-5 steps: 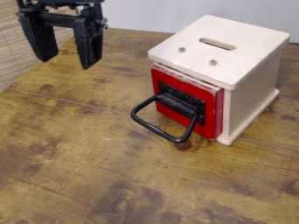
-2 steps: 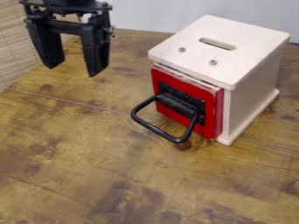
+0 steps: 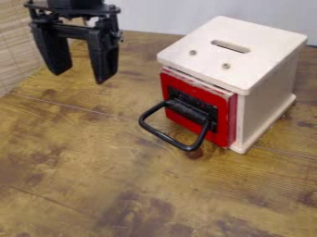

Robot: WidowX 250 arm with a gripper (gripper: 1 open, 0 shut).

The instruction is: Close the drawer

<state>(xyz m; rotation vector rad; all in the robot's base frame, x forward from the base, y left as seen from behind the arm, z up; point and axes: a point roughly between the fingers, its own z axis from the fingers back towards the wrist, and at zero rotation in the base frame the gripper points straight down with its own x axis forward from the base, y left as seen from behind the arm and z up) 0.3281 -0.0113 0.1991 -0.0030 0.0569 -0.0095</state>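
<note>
The red drawer [image 3: 188, 104] sits in the front of a cream-white cube cabinet [image 3: 254, 65] and sticks out a little from the cabinet face. Its black front plate [image 3: 196, 113] carries a large black loop handle [image 3: 171, 129] that lies forward over the wooden table. My gripper [image 3: 77, 67] hangs at the upper left, well clear of the handle, open with its two black fingers [image 3: 104, 57] pointing down and nothing between them.
The cabinet top has a slot [image 3: 231, 44] and two small dark screws. A woven mat or blind [image 3: 10, 51] borders the table at the far left. Worn wooden tabletop [image 3: 111, 185] spreads in front of the drawer.
The gripper has shifted slightly right and lower and turned to face the camera more squarely. The drawer and handle have not moved.
</note>
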